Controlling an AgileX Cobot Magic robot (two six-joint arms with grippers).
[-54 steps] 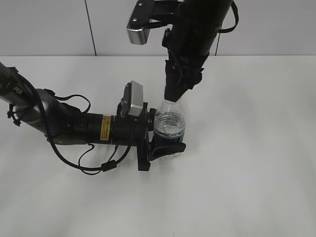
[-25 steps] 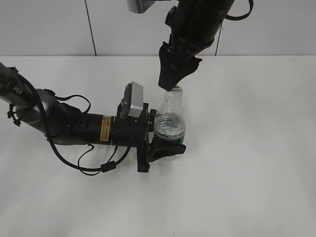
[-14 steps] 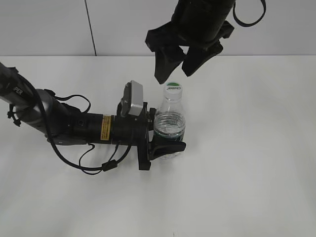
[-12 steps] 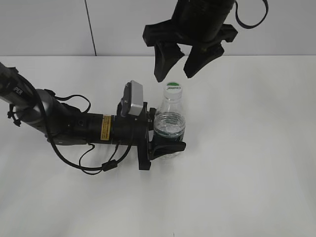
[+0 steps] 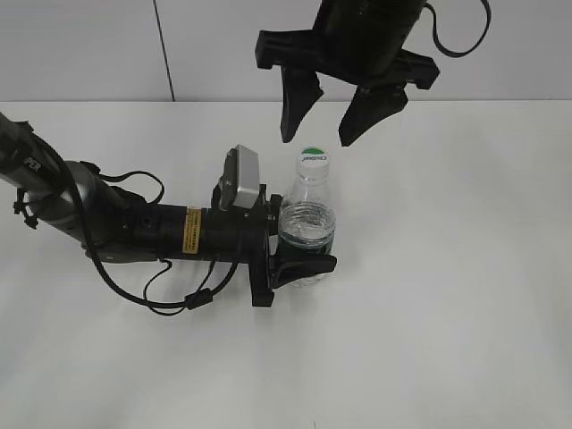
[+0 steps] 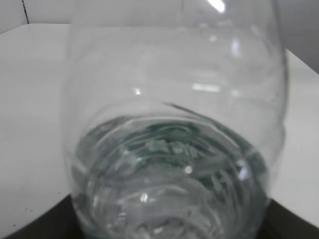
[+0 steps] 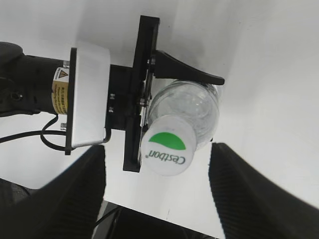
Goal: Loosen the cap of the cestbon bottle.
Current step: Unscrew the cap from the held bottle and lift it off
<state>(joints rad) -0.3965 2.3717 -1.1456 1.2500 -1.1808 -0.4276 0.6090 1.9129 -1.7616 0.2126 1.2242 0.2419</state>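
Note:
The cestbon bottle (image 5: 307, 228) stands upright on the white table, clear with water inside. It fills the left wrist view (image 6: 174, 124). Its white cap (image 5: 314, 159) with a green half-circle sits on the neck and also shows in the right wrist view (image 7: 167, 145). My left gripper (image 5: 299, 265) is shut on the bottle's lower body, reaching in from the left. My right gripper (image 5: 322, 136) hangs open just above the cap, fingers spread wide to either side and not touching it; its fingers also show in the right wrist view (image 7: 157, 191).
The left arm (image 5: 134, 228) lies low across the table (image 5: 447, 313) with loose cables beside it. A grey wall with a dark seam (image 5: 163, 49) stands behind.
My right gripper was shut on the cap, then lifted off it and opened wide. The cap is now exposed. The left gripper and the bottle have stayed in place.

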